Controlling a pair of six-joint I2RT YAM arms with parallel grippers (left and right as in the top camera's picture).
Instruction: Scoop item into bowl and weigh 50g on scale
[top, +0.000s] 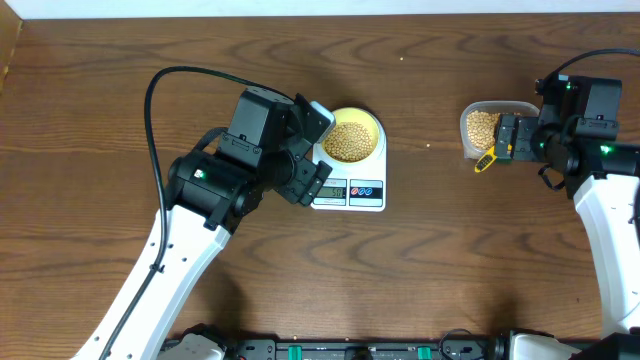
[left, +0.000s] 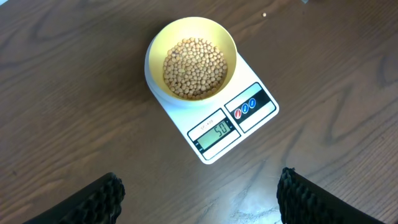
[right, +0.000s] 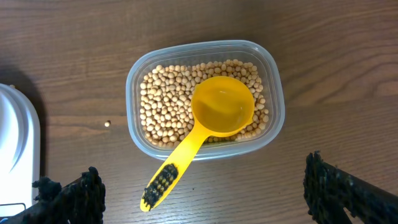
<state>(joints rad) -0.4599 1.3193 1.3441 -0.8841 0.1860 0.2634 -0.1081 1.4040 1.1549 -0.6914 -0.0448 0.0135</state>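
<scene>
Both empty, spread wide — left claw (left: 200, 196), right claw (right: 208, 198) — "50" on scale (left: 186, 118) under bowl (left: 192, 26).

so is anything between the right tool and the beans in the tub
Only the scoop: it lies on the beans in the tub, cup empty, handle out over the rim toward the right tool. That tool is open, and nothing else shows between them.
</scene>
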